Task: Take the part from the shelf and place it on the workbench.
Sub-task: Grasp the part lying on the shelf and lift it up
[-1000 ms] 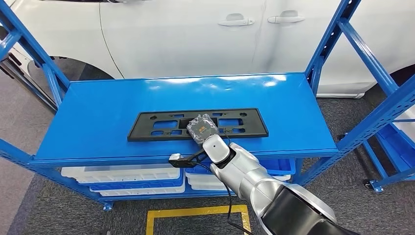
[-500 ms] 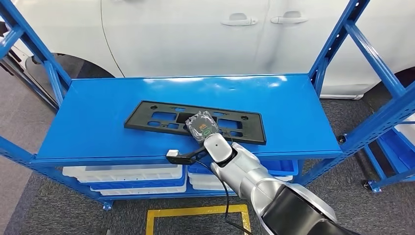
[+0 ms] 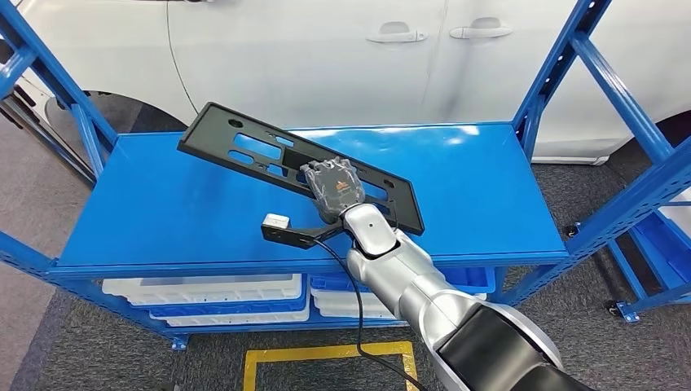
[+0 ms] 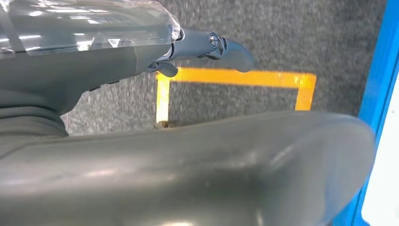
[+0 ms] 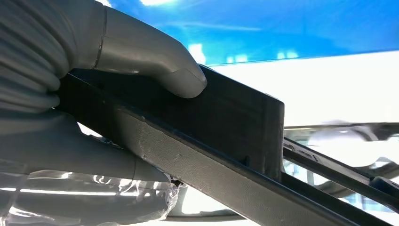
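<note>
The part is a long black plastic frame with cut-outs. My right hand grips it near its middle and holds it tilted above the blue shelf top, with its far left end raised highest. In the right wrist view the thumb presses on the black frame, which runs on past the hand. My left hand hangs over the grey floor with its fingers apart and nothing in it.
A white car stands right behind the shelf. Blue uprights frame both sides. White and blue bins sit on the lower level. A yellow floor marking lies in front.
The frame lay flat on the shelf; my right hand has lifted it off and swung its left end up and away.
</note>
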### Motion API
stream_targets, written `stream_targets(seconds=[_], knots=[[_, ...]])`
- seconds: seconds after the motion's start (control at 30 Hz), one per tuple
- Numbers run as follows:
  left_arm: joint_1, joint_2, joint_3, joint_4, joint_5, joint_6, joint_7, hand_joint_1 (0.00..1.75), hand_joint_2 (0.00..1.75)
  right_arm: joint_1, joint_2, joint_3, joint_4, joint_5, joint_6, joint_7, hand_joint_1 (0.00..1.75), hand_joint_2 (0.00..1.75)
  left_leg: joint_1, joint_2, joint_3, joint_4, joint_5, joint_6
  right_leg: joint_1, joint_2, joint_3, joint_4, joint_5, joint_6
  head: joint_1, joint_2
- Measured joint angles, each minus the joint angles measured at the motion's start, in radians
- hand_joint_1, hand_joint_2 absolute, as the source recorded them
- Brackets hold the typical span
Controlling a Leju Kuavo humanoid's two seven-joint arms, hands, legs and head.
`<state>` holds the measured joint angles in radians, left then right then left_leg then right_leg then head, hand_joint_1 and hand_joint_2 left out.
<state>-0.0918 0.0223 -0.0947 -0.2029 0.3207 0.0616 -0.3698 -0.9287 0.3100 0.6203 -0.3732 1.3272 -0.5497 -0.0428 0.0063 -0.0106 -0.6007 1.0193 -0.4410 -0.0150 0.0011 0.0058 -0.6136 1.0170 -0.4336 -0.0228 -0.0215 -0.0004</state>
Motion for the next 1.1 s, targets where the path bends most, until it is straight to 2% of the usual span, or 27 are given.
stream_targets(seconds=[0.07, 0.13, 0.17, 0.2, 0.23, 0.3, 0.33, 0.37, 0.43, 0.5, 0.53, 0.57, 0.63, 0.67, 0.7, 0.73, 0.77, 0.83, 0.87, 0.9, 0.97, 1.03, 1.07, 1.1], knots=[[0.000, -0.001, 0.000, 0.000, 0.000, 0.000, 0.000, 0.00, 0.00, -0.002, 0.003, -0.003, -0.005, 0.000, -0.001, 0.000, 1.75, 1.75, 0.002, 0.002, -0.027, 0.067, -0.043, -0.010, -0.005, -0.002, 0.006, -0.007, 0.003, -0.009, 0.000, 0.000], [0.000, -0.001, 0.001, 0.000, 0.002, 0.000, -0.001, 0.00, 0.00, 0.002, 0.006, -0.008, -0.010, -0.027, -0.014, -0.028, 1.75, 1.75, 0.006, 0.003, -0.089, 0.201, -0.105, -0.020, -0.005, -0.002, 0.007, -0.007, 0.002, -0.013, 0.000, 0.000], [0.001, 0.000, 0.002, 0.000, 0.005, -0.002, -0.002, 0.00, 0.00, 0.011, 0.006, -0.017, -0.020, -0.077, -0.035, -0.083, 1.75, 1.75, 0.007, 0.003, -0.117, 0.256, -0.122, -0.023, -0.005, -0.002, 0.007, -0.007, 0.001, -0.013, 0.000, 0.000], [0.003, 0.000, 0.005, 0.000, 0.009, -0.005, -0.003, 0.00, 0.00, 0.026, 0.007, -0.031, -0.040, -0.155, -0.059, -0.167, 1.75, 1.75, 0.008, 0.003, -0.132, 0.281, -0.122, -0.025, -0.004, -0.001, 0.008, -0.006, 0.000, -0.013, 0.000, 0.000], [0.005, 0.001, 0.010, 0.000, 0.015, -0.011, -0.004, 0.00, 0.00, 0.048, 0.007, -0.053, -0.083, -0.278, -0.079, -0.285, 1.75, 1.75, 0.009, 0.004, -0.126, 0.264, -0.100, -0.026, -0.005, -0.001, 0.009, -0.005, -0.002, -0.013, 0.000, 0.000], [0.010, 0.005, 0.023, 0.000, 0.027, -0.021, 0.001, 0.00, 0.00, 0.112, 0.005, -0.099, -0.239, -0.599, -0.070, -0.516, 1.75, 1.75, 0.011, 0.004, -0.066, 0.132, -0.026, -0.024, -0.005, 0.000, 0.015, -0.001, -0.010, -0.007, 0.000, 0.000], [0.014, 0.009, 0.030, 0.001, 0.034, -0.023, 0.010, 0.00, 0.00, 0.149, 0.002, -0.117, -0.347, -0.778, -0.039, -0.593, 1.75, 1.75, 0.010, 0.004, -0.033, 0.064, 0.000, -0.021, -0.003, 0.000, 0.017, 0.001, -0.014, -0.003, 0.000, 0.000], [0.018, 0.012, 0.038, 0.001, 0.044, -0.021, 0.025, 0.00, 0.00, 0.188, -0.004, -0.128, -0.463, -0.942, 0.010, -0.630, 1.75, 1.75, 0.008, 0.004, -0.011, 0.020, 0.013, -0.016, -0.001, -0.001, 0.018, 0.002, -0.018, 0.002, 0.000, 0.000], [0.030, 0.019, 0.058, 0.003, 0.067, -0.002, 0.066, 0.00, 0.00, 0.275, -0.029, -0.140, -0.704, -1.207, 0.165, -0.644, 1.75, 1.75, 0.003, 0.001, 0.002, -0.004, 0.008, -0.006, 0.002, -0.004, 0.019, 0.002, -0.020, 0.011, 0.000, 0.000], [0.047, 0.027, 0.080, 0.005, 0.088, 0.026, 0.106, 0.00, 0.00, 0.375, -0.057, -0.150, -0.939, -1.363, 0.361, -0.649, 1.75, 1.75, 0.006, 0.001, 0.004, -0.009, 0.008, 0.007, 0.002, -0.004, 0.019, 0.005, -0.027, 0.021, 0.000, 0.000], [0.053, 0.031, 0.091, 0.005, 0.094, 0.041, 0.123, 0.00, 0.00, 0.423, -0.068, -0.154, -1.047, -1.409, 0.461, -0.653, 1.75, 1.75, 0.007, 0.002, 0.005, -0.012, 0.009, 0.014, 0.001, -0.004, 0.011, 0.023, -0.042, 0.025, 0.000, 0.000], [0.058, 0.035, 0.100, 0.006, 0.100, 0.056, 0.138, 0.00, 0.00, 0.468, -0.075, -0.158, -1.141, -1.444, 0.558, -0.656, 1.75, 1.75, 0.008, 0.004, 0.006, -0.015, 0.010, 0.021, 0.000, -0.003, -0.005, 0.060, -0.067, 0.029, 0.000, 0.000], [0.062, 0.042, 0.117, 0.006, 0.104, 0.082, 0.165, 0.00, 0.00, 0.552, -0.086, -0.163, -1.290, -1.491, 0.750, -0.660, 1.75, 1.75, 0.007, 0.004, 0.008, -0.016, 0.008, 0.031, -0.002, -0.003, -0.064, 0.189, -0.133, 0.032, 0.000, 0.000], [0.064, 0.044, 0.123, 0.006, 0.103, 0.090, 0.175, 0.00, 0.00, 0.592, -0.089, -0.161, -1.345, -1.500, 0.820, -0.661, 1.75, 1.75, 0.006, 0.004, 0.009, -0.016, 0.006, 0.033, -0.003, -0.003, -0.097, 0.255, -0.157, 0.033, 0.000, 0.000], [0.066, 0.046, 0.127, 0.006, 0.102, 0.094, 0.181, 0.00, 0.00, 0.628, -0.090, -0.154, -1.391, -1.500, 0.866, -0.661, 1.75, 1.75, 0.006, 0.004, 0.011, -0.015, 0.004, 0.033, -0.004, -0.003, -0.119, 0.295, -0.164, 0.034, 0.000, 0.000], [0.067, 0.048, 0.131, 0.006, 0.099, 0.096, 0.183, 0.00, 0.00, 0.658, -0.090, -0.143, -1.427, -1.497, 0.885, -0.660, 1.75, 1.75, 0.006, 0.004, 0.012, -0.014, 0.003, 0.032, -0.005, -0.004, -0.123, 0.298, -0.153, 0.035, 0.000, 0.000], [0.067, 0.049, 0.134, 0.006, 0.094, 0.097, 0.183, 0.00, 0.00, 0.679, -0.090, -0.130, -1.455, -1.494, 0.884, -0.658, 1.75, 1.75, 0.006, 0.004, 0.013, -0.012, 0.001, 0.030, -0.007, -0.004, -0.106, 0.259, -0.124, 0.035, 0.000, 0.000], [0.065, 0.049, 0.141, 0.006, 0.084, 0.097, 0.181, 0.00, 0.00, 0.702, -0.090, -0.107, -1.493, -1.493, 0.868, -0.656, 1.75, 1.75, 0.006, 0.003, 0.014, -0.007, -0.003, 0.025, -0.010, -0.005, -0.036, 0.119, -0.061, 0.031, 0.000, 0.000], [0.064, 0.049, 0.143, 0.006, 0.079, 0.097, 0.179, 0.00, 0.00, 0.707, -0.090, -0.097, -1.506, -1.494, 0.862, -0.656, 1.75, 1.75, 0.005, 0.003, 0.015, -0.003, -0.006, 0.020, -0.009, -0.005, -0.008, 0.061, -0.041, 0.028, 0.000, 0.000], [0.063, 0.049, 0.144, 0.006, 0.075, 0.097, 0.178, 0.00, 0.00, 0.711, -0.090, -0.090, -1.514, -1.496, 0.859, -0.656, 1.75, 1.75, 0.003, 0.003, 0.015, -0.001, -0.008, 0.015, -0.007, -0.004, 0.009, 0.028, -0.032, 0.024, 0.000, 0.000], [0.062, 0.049, 0.146, 0.006, 0.071, 0.096, 0.174, 0.00, 0.00, 0.719, -0.090, -0.080, -1.523, -1.497, 0.855, -0.656, 1.75, 1.75, 0.002, 0.003, 0.017, -0.001, -0.008, 0.002, -0.003, -0.002, 0.013, 0.016, -0.028, 0.015, 0.000, 0.000], [0.061, 0.049, 0.148, 0.006, 0.068, 0.094, 0.167, 0.00, 0.00, 0.725, -0.090, -0.076, -1.527, -1.498, 0.855, -0.655, 1.75, 1.75, 0.005, 0.004, 0.017, 0.007, -0.017, -0.008, -0.006, -0.002, 0.014, 0.013, -0.021, 0.004, 0.000, 0.000], [0.061, 0.049, 0.150, 0.006, 0.066, 0.091, 0.163, 0.00, 0.00, 0.727, -0.090, -0.076, -1.528, -1.500, 0.857, -0.655, 1.75, 1.75, 0.006, 0.004, 0.010, 0.030, -0.037, -0.014, -0.008, -0.003, 0.014, 0.012, -0.017, -0.002, 0.000, 0.000], [0.060, 0.049, 0.150, 0.006, 0.064, 0.088, 0.160, 0.00, 0.00, 0.729, -0.090, -0.075, -1.528, -1.501, 0.858, -0.655, 1.75, 1.75, 0.006, 0.005, -0.006, 0.074, -0.070, -0.018, -0.009, -0.005, 0.013, 0.010, -0.014, -0.006, 0.000, 0.000]])
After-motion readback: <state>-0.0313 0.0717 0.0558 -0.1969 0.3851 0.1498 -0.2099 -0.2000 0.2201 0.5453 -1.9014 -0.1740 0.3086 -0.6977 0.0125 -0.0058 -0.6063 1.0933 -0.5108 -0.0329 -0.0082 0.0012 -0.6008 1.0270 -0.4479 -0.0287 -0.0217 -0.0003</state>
